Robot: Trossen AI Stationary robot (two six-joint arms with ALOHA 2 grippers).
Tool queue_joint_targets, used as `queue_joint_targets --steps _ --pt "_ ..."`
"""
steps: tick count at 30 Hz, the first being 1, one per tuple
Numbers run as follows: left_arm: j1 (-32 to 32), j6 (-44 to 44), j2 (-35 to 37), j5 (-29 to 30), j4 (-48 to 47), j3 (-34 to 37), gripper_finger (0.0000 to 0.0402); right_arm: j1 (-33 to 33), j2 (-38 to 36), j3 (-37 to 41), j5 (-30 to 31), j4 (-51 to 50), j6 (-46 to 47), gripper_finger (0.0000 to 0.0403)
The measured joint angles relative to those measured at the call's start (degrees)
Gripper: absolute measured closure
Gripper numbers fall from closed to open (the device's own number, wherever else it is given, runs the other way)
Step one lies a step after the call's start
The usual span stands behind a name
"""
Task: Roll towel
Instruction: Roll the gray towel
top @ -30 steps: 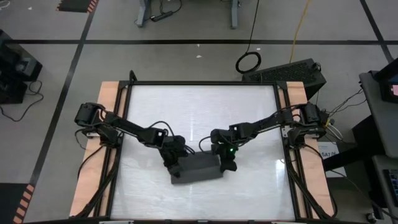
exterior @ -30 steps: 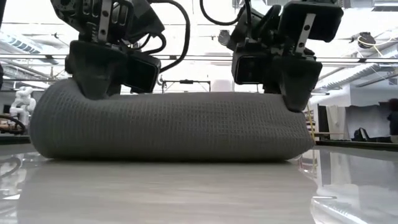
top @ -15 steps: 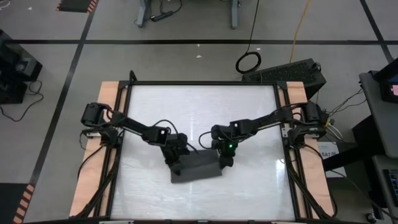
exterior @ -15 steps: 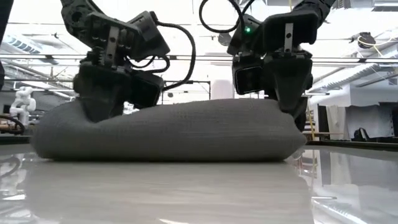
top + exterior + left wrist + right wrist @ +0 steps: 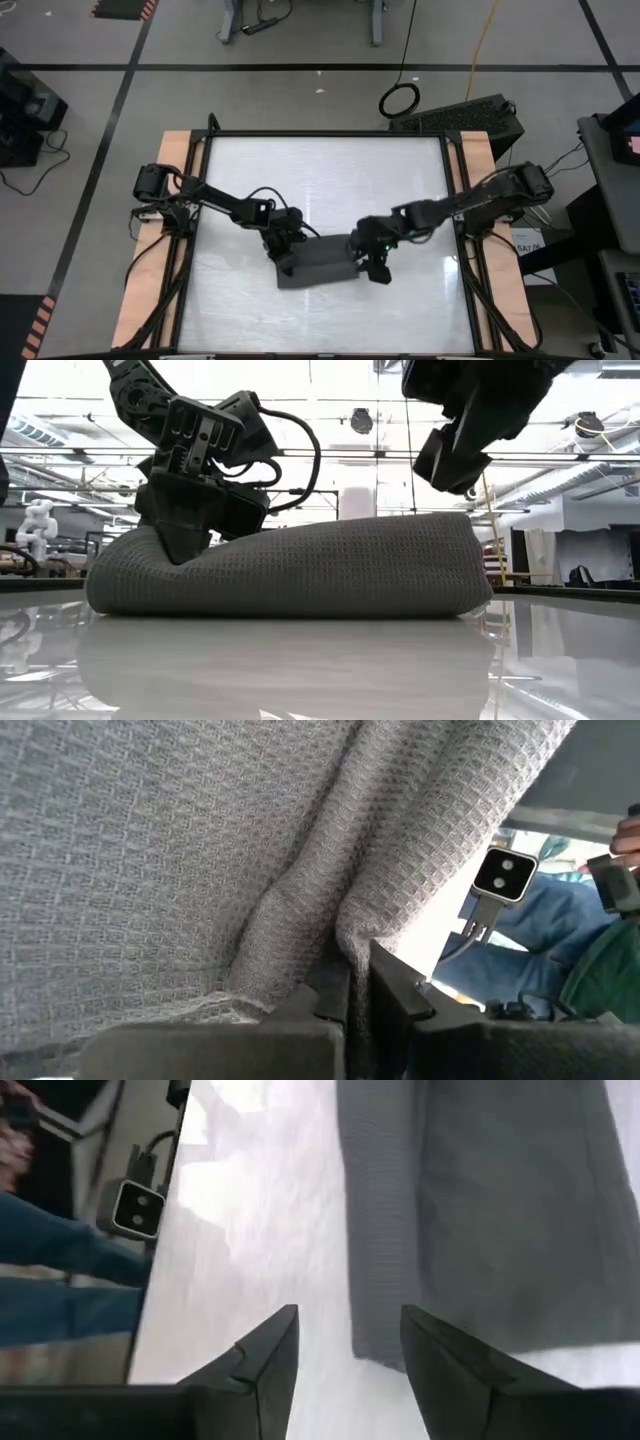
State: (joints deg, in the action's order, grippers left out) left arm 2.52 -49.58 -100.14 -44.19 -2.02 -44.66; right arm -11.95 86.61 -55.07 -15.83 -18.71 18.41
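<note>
two hands at work on one towel (image 5: 318, 264), dark grey waffle cloth, rolled into a fat bundle lying on the glossy white counter (image 5: 320, 170), toward its near edge.

left hand (image 5: 287, 251): fingers narrow, pinched shut on a fold of the towel at the roll's left end. low view shows it (image 5: 190, 530) pressed down into the cloth, so that end sags under it & the roll rises away toward the other hand. left wrist view: fingers (image 5: 330, 1005) nearly together w/ waffle cloth (image 5: 200, 870) bunched right between & in front of them.

right hand (image 5: 377, 268): off the towel, just beside the roll's right end. low view has it (image 5: 465, 455) lifted clear above that end, a gap under it. right wrist view: fingers (image 5: 270, 1345) apart, nothing between them, the towel's end (image 5: 480, 1210) just ahead & to one side of them, bare counter under.

writing/labels: none readable on towel, arms or counter. no tag visible on the cloth in these views.

beyond the counter, wrist views catch a small white camera box (image 5: 135, 1205) w/ a cable & a person's blue-clad leg (image 5: 540, 935).
</note>
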Motion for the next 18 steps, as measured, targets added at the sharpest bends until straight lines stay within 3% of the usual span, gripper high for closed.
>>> queue_joint_targets --steps 5,7,12,18 --pt "0.00 0.40 0.00 0.00 0.02 0.00 0.0384 -5.73 0.85 0.00 13.18 0.59 -0.12 0.0236" --pt "0.00 0.44 0.00 0.00 0.02 0.00 0.0384 -6.55 1.28 0.02 15.73 0.97 -0.18 0.0227" --pt "0.00 0.44 0.01 0.13 0.02 0.00 0.0384 -5.97 1.60 -0.01 15.46 -0.31 1.89 0.0206" --pt "0.00 0.51 0.02 0.51 0.00 0.00 0.0384 -3.76 1.90 0.00 8.76 0.45 0.79 0.0230"
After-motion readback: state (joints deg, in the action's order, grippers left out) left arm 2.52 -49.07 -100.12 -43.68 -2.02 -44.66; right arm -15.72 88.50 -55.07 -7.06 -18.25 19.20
